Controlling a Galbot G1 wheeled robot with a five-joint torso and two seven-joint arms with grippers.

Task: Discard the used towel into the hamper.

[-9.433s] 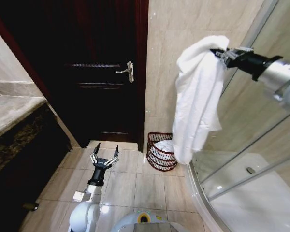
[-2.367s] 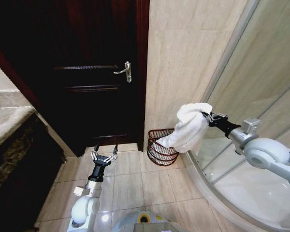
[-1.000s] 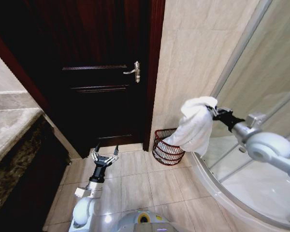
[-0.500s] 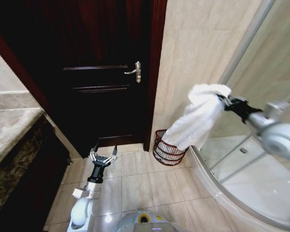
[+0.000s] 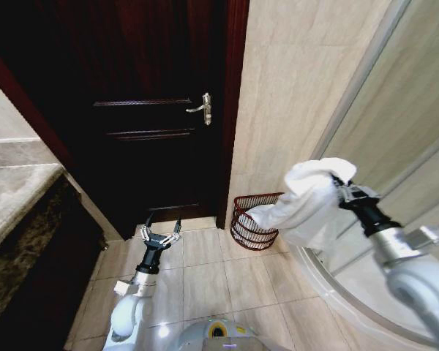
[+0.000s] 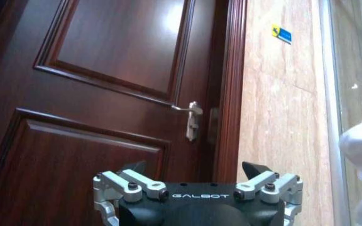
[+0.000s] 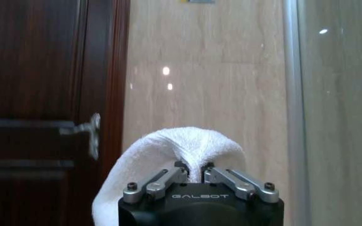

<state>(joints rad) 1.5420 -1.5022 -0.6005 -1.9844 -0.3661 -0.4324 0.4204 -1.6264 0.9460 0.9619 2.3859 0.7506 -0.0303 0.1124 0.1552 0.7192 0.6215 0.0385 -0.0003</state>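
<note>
Our right gripper [image 5: 338, 183] pinches the white towel [image 5: 307, 205], which hangs over the hamper [image 5: 250, 223]; our left gripper [image 5: 161, 232] idles, spread.

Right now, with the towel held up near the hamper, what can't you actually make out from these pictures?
- Inside of the hamper, head view: the towel hangs in front of its right side, so its contents are hidden.
- Whether the towel's lower end touches the hamper's rim: the overlap hides it.
- Right gripper, right wrist view: shut on the towel; the cloth below is hidden behind the gripper body.
- Left gripper, open low by the door: its wrist view misses the floor.
</note>
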